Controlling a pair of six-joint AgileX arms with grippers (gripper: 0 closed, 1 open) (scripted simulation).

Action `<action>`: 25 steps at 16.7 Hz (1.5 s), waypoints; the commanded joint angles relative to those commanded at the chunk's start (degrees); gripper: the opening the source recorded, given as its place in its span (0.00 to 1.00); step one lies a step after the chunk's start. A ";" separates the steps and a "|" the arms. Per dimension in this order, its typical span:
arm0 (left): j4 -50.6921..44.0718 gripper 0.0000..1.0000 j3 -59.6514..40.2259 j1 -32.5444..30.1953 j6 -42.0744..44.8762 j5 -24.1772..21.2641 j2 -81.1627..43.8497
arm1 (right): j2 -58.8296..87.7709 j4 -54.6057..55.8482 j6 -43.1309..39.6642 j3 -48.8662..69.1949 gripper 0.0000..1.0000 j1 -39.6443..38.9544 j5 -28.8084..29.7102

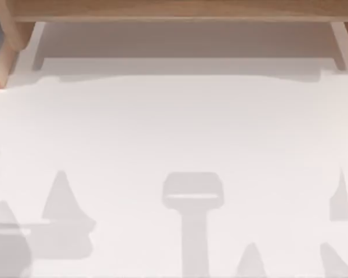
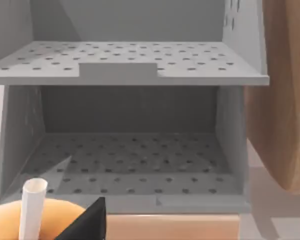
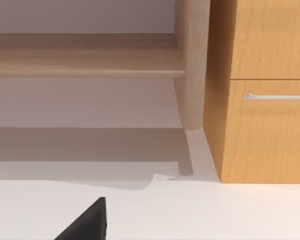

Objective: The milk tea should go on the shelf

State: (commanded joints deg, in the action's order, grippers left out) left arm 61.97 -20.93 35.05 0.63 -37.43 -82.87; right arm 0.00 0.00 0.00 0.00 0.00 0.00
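The left claw (image 2: 87,222) shows one dark finger tip; whether it is spread or clamped I cannot tell; just beside it sits the milk tea (image 2: 20,220), an orange rounded top with a white straw, possibly in its grip. Ahead of the claw stands a grey perforated rack (image 2: 130,70); the wooden shelf (image 2: 282,100) rises to one side of that. To do this well, carry the cup upright towards the shelf's long board (image 1: 174,10), clearing the upright before lowering. The right claw (image 3: 87,222) hangs idle over the white surface (image 3: 215,210), facing the shelf.
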 joint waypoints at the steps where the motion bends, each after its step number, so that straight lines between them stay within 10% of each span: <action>1: 3.88 1.00 -1.28 2.24 0.01 -2.33 -5.32 | 0.00 0.00 0.00 0.00 1.00 0.00 0.00; 11: 28.30 1.00 -9.38 16.25 -0.02 -16.75 -38.63 | 0.00 0.00 0.00 0.00 1.00 0.00 0.00; 25: 21.86 1.00 -20.15 7.60 -0.27 -8.16 -42.63 | 0.00 0.00 0.00 0.00 1.00 0.00 0.00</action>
State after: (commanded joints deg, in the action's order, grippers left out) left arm 83.83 -41.08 42.65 0.36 -45.59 -125.50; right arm 0.00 0.00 0.00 0.00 0.00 0.00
